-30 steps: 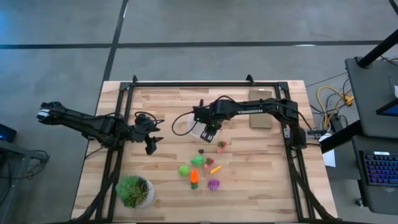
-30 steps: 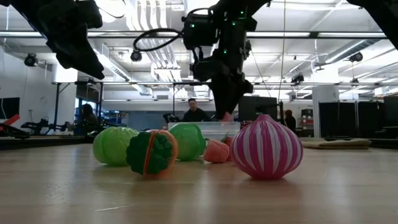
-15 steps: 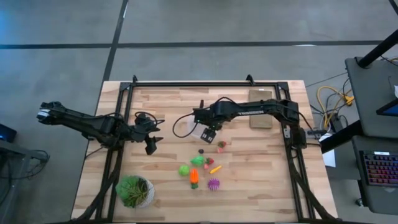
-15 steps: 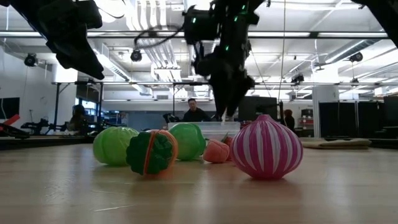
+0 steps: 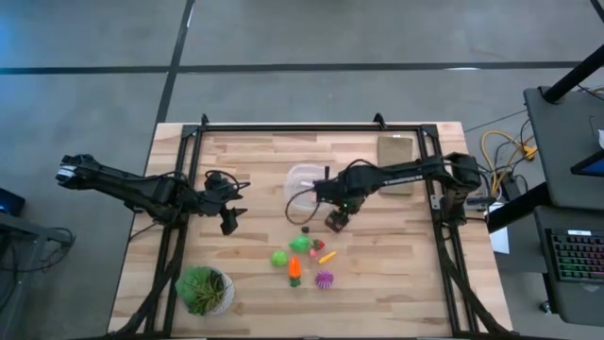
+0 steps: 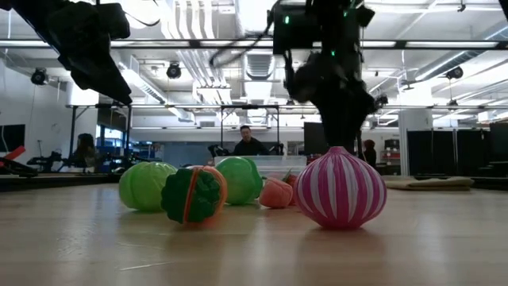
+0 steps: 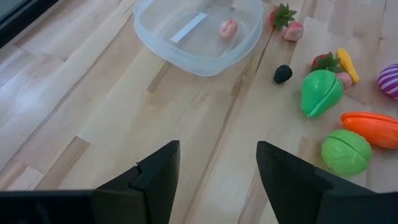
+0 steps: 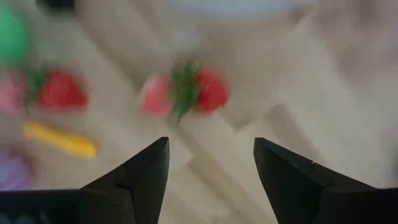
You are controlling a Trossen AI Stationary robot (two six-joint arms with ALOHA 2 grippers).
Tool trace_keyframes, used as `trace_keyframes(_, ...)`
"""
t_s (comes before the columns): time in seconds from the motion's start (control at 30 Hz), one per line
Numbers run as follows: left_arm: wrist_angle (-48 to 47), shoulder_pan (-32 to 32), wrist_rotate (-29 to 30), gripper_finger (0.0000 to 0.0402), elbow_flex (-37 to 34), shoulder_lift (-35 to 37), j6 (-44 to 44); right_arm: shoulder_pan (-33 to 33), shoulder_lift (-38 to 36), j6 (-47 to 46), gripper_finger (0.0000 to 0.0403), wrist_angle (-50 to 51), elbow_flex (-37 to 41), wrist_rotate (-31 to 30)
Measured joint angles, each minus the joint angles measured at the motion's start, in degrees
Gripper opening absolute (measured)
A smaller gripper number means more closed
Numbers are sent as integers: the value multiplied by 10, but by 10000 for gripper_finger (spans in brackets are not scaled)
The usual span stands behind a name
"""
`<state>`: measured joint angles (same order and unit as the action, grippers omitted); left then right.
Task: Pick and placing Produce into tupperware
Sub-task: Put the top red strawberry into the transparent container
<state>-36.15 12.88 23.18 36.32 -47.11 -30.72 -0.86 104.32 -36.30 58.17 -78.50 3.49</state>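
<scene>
Right gripper [image 5: 336, 222], fingers spread and empty, hovers over the pale plank table [image 5: 396, 274]. A red strawberry [image 8: 200, 92] lies just ahead, the round clear plastic tupperware [image 5: 304, 181] beyond. Left gripper [image 5: 229, 221] waits released. Farther off, a person [image 6: 249, 142] sits in the workshop room.

High view: overhead, facing straight down, far off, takes in whole table [image 5: 236, 156], both arms, surrounding floor.
Low view: at tabletop height, near edge, facing level across table into room; produce very close.
Left wrist view: on left arm, angled down across table toward tupperware [image 7: 199, 34], moderate distance.
Right wrist view: on right arm, close above tabletop, facing down.
Shared: strawberry [image 8: 199, 92] [image 7: 283, 15] in both wrist views; produce cluster in all four.
</scene>
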Motion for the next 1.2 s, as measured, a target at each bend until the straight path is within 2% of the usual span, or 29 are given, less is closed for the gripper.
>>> trace_keyframes(0.07,1,0,0,199,0,0,0,12,-21,56,222,-7,-2,-45)
trace_keyframes(0.2,1,0,0,199,0,0,0,49,-37,259,222,-8,14,-126)
trace_keyframes(0.33,1,0,0,199,0,1,-3,68,-42,395,221,-38,58,-150)
trace_keyframes(0.5,1,0,0,199,0,0,-5,69,-32,413,221,-81,99,-149)
trace_keyframes(0.87,1,0,3,199,1,-1,-5,73,-32,502,221,-155,127,-136)
trace_keyframes(1.2,1,-1,12,199,1,-1,-19,74,-25,518,221,-224,147,-121)
